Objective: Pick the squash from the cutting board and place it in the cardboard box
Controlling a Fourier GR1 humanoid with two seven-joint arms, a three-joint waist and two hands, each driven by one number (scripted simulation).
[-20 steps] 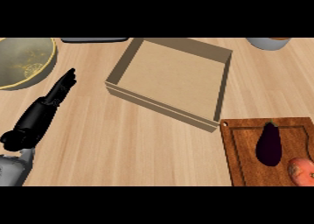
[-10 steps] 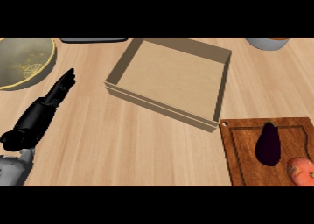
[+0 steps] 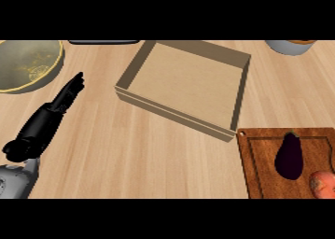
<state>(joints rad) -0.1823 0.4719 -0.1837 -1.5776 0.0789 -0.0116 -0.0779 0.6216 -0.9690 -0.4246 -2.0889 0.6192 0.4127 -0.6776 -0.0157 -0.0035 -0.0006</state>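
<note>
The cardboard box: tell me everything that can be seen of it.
The cardboard box is a shallow, square, open-topped tray of plain tan card with low upright walls and a flat bare floor; nothing lies inside. It sits flat on the wooden counter, turned at a slight angle, in the upper middle of the head view. Its near right corner meets, or nearly meets, the cutting board. No hand touches it.
</note>
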